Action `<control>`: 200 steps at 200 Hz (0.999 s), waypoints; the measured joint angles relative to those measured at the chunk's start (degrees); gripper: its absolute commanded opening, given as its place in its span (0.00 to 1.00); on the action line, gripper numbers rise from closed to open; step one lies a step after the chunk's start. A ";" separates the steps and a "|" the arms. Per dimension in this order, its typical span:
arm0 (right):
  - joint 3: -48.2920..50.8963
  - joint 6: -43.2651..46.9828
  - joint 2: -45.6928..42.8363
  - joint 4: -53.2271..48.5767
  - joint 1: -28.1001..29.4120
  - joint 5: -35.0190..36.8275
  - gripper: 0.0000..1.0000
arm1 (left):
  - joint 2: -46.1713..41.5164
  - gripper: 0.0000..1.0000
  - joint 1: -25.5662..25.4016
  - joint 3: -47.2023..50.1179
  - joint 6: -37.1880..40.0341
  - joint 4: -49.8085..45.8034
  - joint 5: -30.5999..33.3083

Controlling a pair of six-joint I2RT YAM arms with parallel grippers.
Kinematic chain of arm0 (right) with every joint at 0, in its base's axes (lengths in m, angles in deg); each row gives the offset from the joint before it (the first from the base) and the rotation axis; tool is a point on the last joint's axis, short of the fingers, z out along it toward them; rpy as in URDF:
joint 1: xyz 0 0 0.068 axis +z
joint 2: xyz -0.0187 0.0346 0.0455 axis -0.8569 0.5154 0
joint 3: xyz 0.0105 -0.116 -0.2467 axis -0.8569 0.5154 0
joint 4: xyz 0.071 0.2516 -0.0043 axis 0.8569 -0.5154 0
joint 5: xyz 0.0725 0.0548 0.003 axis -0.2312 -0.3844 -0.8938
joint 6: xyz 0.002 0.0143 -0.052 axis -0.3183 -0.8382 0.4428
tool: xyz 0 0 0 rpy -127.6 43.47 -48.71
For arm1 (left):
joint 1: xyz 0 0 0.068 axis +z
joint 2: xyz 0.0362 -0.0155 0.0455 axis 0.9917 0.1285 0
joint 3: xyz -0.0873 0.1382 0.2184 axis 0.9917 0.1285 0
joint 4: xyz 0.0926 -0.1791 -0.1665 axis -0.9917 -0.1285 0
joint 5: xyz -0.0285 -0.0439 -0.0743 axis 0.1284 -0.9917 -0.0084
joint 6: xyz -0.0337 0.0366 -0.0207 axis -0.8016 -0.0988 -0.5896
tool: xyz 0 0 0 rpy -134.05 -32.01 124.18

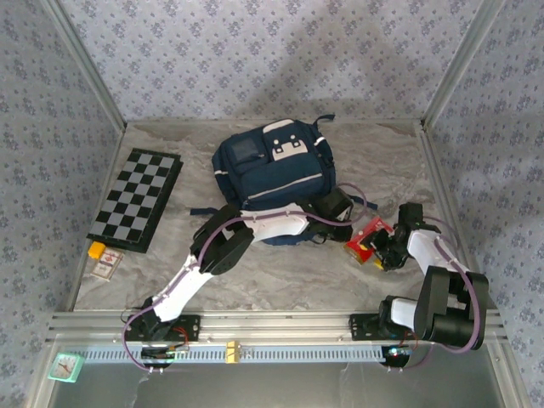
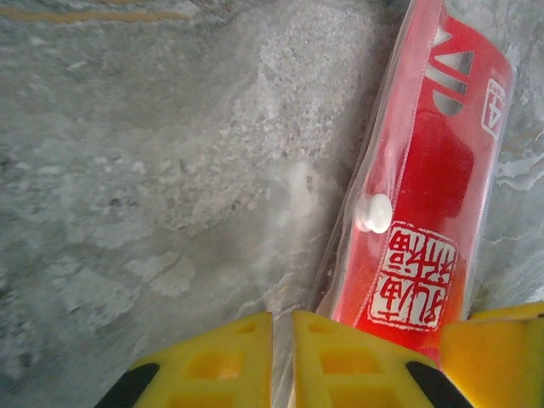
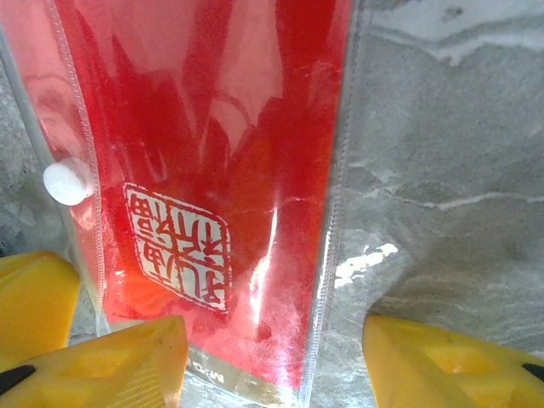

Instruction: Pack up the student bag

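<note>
1. The student bag [image 1: 270,174] lies flat at the far middle of the table [image 1: 280,276], with its white front patches facing up.
2. Just near and right of the bag lies a red pouch [image 1: 367,238] in a clear plastic sleeve. It has a white seal mark and a white snap button [image 2: 375,212].
3. The left gripper [image 2: 283,331] sits at the red pouch's left edge, its yellow fingers almost together with only a narrow slit between them. I cannot tell whether the clear rim is pinched there.
4. The right gripper [image 3: 272,365] stands wide, one finger over the red pouch and the other beyond its right edge.
5. A chessboard [image 1: 138,198] lies on the left of the table, well apart from the student bag.
</note>
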 measured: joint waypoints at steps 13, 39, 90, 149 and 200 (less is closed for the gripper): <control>0.02 -0.02 -0.09 0.04 -0.11 -0.35 0.59 | 0.85 0.10 -0.04 -0.81 0.07 -0.48 -0.17; 0.52 -0.04 -1.05 1.27 -0.09 -1.84 0.61 | 1.20 0.06 0.00 -1.22 0.09 -0.96 -0.26; 0.96 -0.02 -1.70 4.11 -0.07 -6.05 0.61 | 1.20 0.01 0.09 -1.22 -0.09 -1.07 -0.22; 1.03 0.04 -8.35 5.16 -2.49 -12.59 0.60 | 1.20 0.00 0.42 -1.18 -0.39 -1.07 -0.24; 1.03 1.38 -7.17 5.70 -2.84 -16.17 0.39 | 1.18 0.00 0.46 -0.83 -0.59 -0.59 -0.46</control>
